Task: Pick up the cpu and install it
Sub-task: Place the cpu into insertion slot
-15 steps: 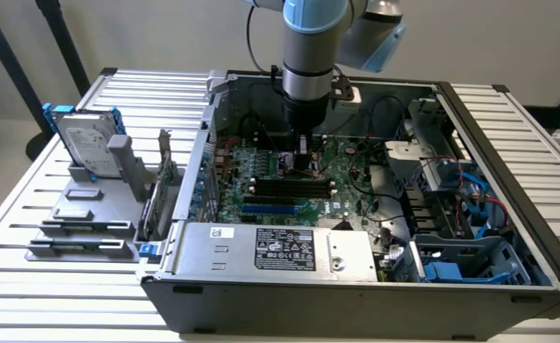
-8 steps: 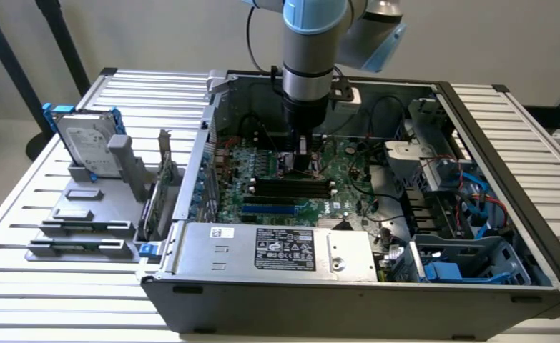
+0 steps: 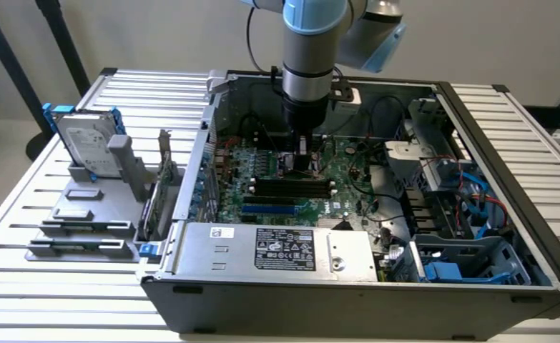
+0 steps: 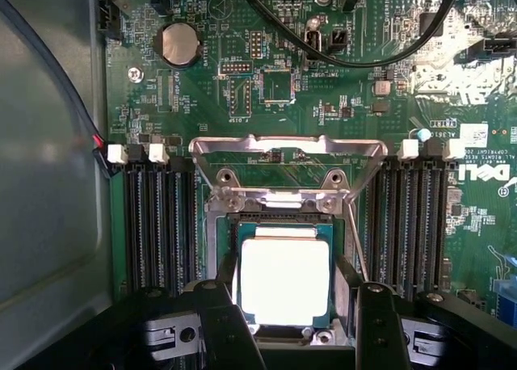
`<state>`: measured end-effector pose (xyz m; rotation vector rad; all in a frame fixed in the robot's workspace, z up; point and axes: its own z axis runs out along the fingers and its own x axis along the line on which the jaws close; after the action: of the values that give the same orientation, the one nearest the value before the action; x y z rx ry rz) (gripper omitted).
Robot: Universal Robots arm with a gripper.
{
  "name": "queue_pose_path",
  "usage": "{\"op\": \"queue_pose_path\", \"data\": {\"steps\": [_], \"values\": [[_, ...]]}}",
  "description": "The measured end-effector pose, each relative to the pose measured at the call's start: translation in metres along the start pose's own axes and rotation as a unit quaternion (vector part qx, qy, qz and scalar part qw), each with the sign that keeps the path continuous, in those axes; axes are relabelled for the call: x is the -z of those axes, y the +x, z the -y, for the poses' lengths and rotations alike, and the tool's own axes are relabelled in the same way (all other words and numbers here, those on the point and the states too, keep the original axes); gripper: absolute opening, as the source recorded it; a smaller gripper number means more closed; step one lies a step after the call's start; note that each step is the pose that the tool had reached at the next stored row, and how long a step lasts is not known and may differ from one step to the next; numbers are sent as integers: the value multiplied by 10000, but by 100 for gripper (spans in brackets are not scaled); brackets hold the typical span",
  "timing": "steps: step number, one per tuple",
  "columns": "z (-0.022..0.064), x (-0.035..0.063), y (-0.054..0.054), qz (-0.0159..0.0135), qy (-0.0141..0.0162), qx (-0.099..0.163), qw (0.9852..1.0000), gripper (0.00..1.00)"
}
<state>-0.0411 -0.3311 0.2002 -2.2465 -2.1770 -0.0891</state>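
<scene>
The cpu [image 4: 284, 283] is at the open socket [image 4: 216, 233] on the motherboard [image 4: 202, 87]. Its silver top faces up and glares in the light, with a thin green rim round it. Cannot tell whether it is fully seated or just above the contacts.

A slatted metal surface [image 3: 31, 236] carries everything. The open computer case [image 3: 356, 304] lies on its side and takes most of the room. The arm [image 3: 308, 64], grey and pale blue, stands vertical over the case with its wrist pointing straight down inside. A silver power supply [image 3: 280, 246] lies along the case's near wall, label up. The green motherboard covers the case floor behind it.

Outside the case, toward the exterior view's left, a grey holder [image 3: 79, 229] stands on the surface. A hard drive [image 3: 84, 146] in blue brackets stands upright at the holder's far end. Long dark memory sticks [image 3: 77, 246] lie in its nearer slots.

The gripper [image 4: 287, 279] is down at the socket. Its jaws are closed in on the cpu, one dark pad [image 4: 346, 281] against each of two opposite edges. The socket's metal load plate [image 4: 287, 148] is tilted open, beyond the cpu. Black memory slots [image 4: 157, 224] run in banks on both sides of the socket. A round coin battery [image 4: 179, 44] sits further off on the board, well apart from the cpu.
</scene>
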Motion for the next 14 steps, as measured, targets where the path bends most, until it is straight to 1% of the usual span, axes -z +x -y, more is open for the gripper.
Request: {"op": "queue_pose_path", "data": {"steps": [4,14], "values": [[-4,-4,7,8,0,0,10000,55],[-6,-30,26,45,0,-1,10000,55]]}}
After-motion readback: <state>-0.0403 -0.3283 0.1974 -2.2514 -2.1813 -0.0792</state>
